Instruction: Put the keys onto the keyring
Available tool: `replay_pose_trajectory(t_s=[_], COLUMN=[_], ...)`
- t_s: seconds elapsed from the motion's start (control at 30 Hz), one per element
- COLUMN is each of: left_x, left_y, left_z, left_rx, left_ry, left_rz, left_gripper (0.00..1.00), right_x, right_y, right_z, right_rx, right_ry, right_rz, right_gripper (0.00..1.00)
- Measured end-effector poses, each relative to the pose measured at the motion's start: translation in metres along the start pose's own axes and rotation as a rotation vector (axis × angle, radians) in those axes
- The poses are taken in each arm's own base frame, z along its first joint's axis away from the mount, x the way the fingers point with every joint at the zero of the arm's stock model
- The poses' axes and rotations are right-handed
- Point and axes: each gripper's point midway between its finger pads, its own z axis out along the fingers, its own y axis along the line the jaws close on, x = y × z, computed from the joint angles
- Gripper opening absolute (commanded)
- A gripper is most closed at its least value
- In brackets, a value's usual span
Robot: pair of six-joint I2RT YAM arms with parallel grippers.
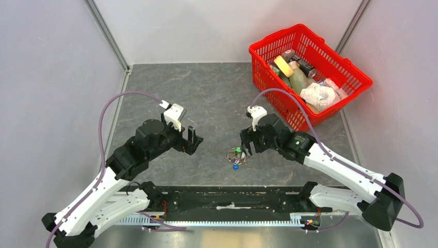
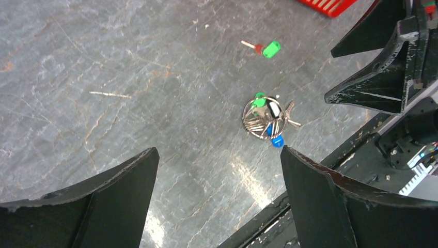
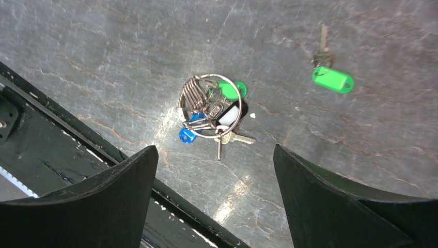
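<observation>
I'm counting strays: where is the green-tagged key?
In both wrist views the green-tagged key lies alone on the table, apart from the keyring, on its far side towards the basket.

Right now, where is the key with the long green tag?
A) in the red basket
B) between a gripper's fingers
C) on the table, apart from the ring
C: the key lies flat on the table, clear of the ring, with nothing gripping it.
</observation>
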Motion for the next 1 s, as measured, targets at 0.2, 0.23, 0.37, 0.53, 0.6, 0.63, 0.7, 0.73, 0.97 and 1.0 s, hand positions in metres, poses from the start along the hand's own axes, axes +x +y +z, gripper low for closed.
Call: replay_pose_trajectory(t_s=[0.2,0.23,0.37,0.53,0.6,0.63,0.7,0.73,0.97,1.0], left_x=[0.02,0.022,0.027,0.025,0.025,0.026,0.026,0.026,0.026,0.026], left_y=[0.004,0.004,0.002,-0.001,-0.002,-0.003,-0.005,-0.005,-0.006,-0.006], left_z=[-0.003,-0.003,-0.006,-0.011,-0.011,-0.012,-0.012,-0.012,-0.012,-0.013], left_rx=[-0.001,0.002,0.02,0.035,0.043,0.049,0.059,0.063,0.066,0.066], left_ry=[0.015,0.015,0.01,-0.008,-0.008,-0.007,-0.004,-0.004,-0.005,-0.006], left_rz=[-0.005,-0.007,-0.015,-0.019,-0.019,-0.019,-0.019,-0.019,-0.018,-0.018], left_gripper=[0.94,0.94,0.94,0.94,0.94,0.94,0.94,0.94,0.94,0.94], right_x=[0.029,0.03,0.035,0.043,0.043,0.042,0.038,0.035,0.03,0.032], right_y=[0.008,0.01,0.014,0.013,0.012,0.012,0.013,0.013,0.014,0.013], right_z=[0.03,0.035,0.058,0.079,0.082,0.084,0.086,0.086,0.099,0.101], right_rx=[-0.07,-0.078,-0.091,-0.082,-0.077,-0.076,-0.077,-0.078,-0.076,-0.074], right_ry=[0.052,0.059,0.11,0.161,0.167,0.166,0.157,0.151,0.159,0.168], right_rz=[-0.023,-0.029,-0.053,-0.08,-0.093,-0.098,-0.111,-0.116,-0.141,-0.144], right_gripper=[0.89,0.86,0.8,0.66,0.57,0.52,0.47,0.47,0.47,0.47])
